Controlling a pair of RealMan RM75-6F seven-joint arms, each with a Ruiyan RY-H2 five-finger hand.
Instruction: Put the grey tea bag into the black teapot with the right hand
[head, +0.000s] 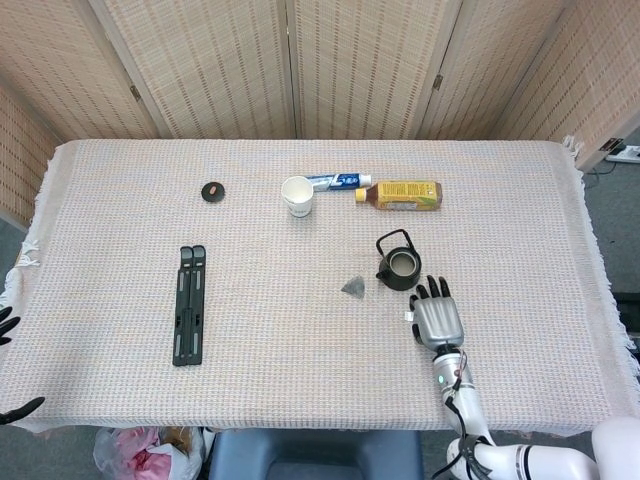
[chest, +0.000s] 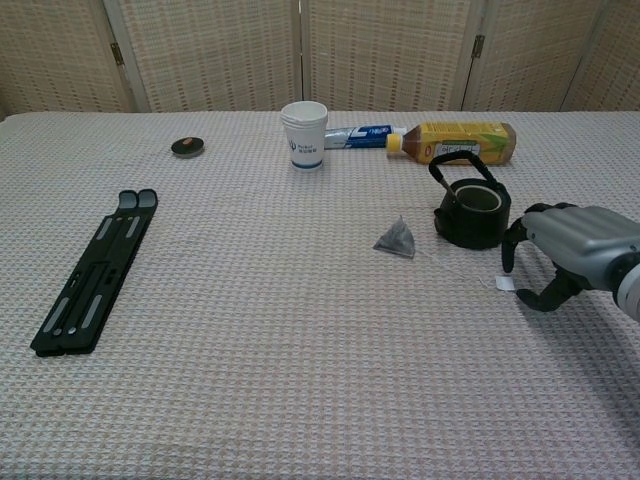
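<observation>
My right hand (chest: 565, 255) hovers low over the cloth with its fingers (head: 432, 291) spread and curled down, holding nothing. Its fingertips sit beside the small white tag (chest: 505, 284). Just ahead of it is the teapot (chest: 471, 212), lid off. The tea bag (chest: 396, 238) lies on the cloth just left of the pot, apart from my hand. Of my left hand (head: 10, 370) only dark fingertips show at the table's edge; I cannot tell how it is set.
</observation>
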